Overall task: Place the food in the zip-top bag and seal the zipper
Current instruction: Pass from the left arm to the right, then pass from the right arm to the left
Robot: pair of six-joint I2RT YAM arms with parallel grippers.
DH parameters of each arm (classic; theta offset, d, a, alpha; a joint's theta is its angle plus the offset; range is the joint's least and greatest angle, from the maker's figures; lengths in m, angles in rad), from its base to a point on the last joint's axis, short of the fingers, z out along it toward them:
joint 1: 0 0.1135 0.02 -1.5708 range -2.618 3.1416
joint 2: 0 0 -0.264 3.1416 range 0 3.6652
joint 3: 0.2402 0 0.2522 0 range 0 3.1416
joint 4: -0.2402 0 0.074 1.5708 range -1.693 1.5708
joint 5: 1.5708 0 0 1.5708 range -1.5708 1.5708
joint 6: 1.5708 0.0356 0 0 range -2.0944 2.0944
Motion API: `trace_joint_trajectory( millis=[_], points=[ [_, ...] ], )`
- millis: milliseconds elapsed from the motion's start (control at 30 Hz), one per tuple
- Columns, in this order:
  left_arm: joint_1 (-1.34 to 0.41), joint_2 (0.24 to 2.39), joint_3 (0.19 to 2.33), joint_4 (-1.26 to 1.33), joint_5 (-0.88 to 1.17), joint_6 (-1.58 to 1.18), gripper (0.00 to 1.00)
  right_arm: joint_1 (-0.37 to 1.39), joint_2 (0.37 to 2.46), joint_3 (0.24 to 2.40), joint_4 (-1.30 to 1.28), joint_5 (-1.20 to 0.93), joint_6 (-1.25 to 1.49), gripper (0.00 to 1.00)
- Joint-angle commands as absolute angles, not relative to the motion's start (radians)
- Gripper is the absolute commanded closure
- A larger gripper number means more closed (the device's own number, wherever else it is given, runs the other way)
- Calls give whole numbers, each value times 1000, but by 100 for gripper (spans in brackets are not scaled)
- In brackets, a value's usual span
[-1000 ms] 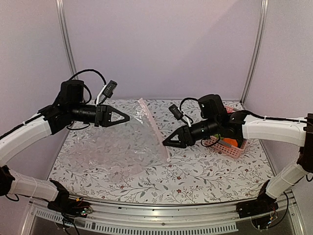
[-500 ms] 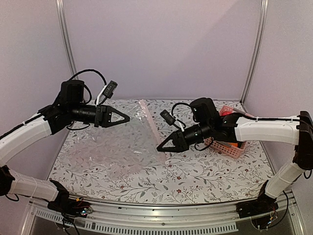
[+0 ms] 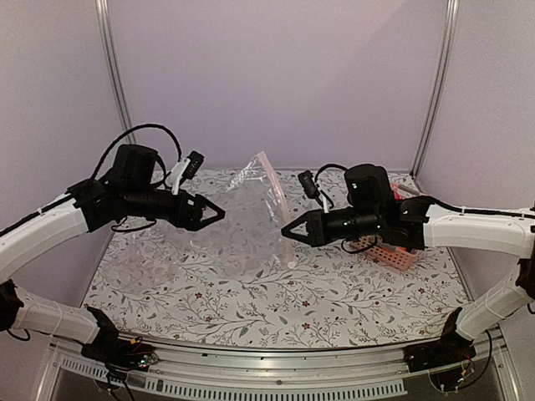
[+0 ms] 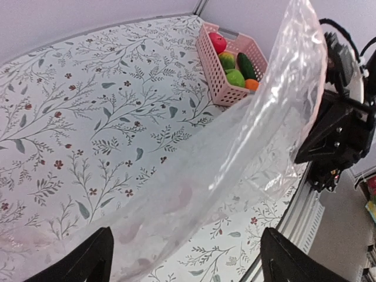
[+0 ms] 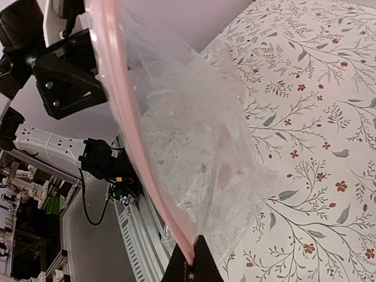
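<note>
The see-through zip-top bag (image 3: pixel 247 217) hangs in mid-air between the arms, and its lower part trails onto the table at the left. Its pink zipper (image 5: pixel 126 117) runs as a strip along the raised edge. My right gripper (image 5: pixel 195 264) is shut on the lower end of that strip (image 3: pixel 287 233). My left gripper (image 3: pixel 216 212) stands open just left of the bag. The film (image 4: pixel 235 147) crosses in front of its spread fingers (image 4: pixel 88 258) without being pinched. The food lies in the pink basket (image 4: pixel 211 76): red apple (image 4: pixel 217 42), mango (image 4: pixel 227 60), green apple (image 4: pixel 235 77), cucumber (image 4: pixel 247 66), orange (image 4: pixel 252 84).
The pink basket (image 3: pixel 391 253) sits at the back right of the flowered table, mostly behind my right arm. Metal frame posts stand at the back corners, and a rail runs along the near edge (image 3: pixel 276 368).
My left gripper has opened and let go of the bag. My right gripper has closed on the zipper strip.
</note>
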State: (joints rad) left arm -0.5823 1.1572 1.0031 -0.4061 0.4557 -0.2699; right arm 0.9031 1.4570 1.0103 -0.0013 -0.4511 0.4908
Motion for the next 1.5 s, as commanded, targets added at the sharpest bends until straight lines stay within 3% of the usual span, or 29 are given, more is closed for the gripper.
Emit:
trace_joint_trajectory(
  millis=[0, 267, 400, 700, 1000, 1467],
  points=[
    [-719, 1158, 1075, -539, 7, -204, 12, 908, 1360, 989, -46, -140, 639, 100],
    [-954, 1090, 997, -360, -357, -204, 8, 908, 1318, 1035, -112, 23, 805, 100],
    [-1034, 1094, 977, -309, -277, -219, 12, 908, 1323, 1065, -105, 45, 879, 100],
    [-1258, 1208, 973, -173, -375, -220, 18, 908, 1370, 1102, -14, 41, 1026, 100],
    [-1298, 1284, 936, -36, -564, -128, 28, 908, 1393, 1134, -15, 31, 1107, 100],
    [-1298, 1435, 1026, 72, -646, 36, 40, 908, 1403, 1146, -15, 12, 1171, 100]
  ],
)
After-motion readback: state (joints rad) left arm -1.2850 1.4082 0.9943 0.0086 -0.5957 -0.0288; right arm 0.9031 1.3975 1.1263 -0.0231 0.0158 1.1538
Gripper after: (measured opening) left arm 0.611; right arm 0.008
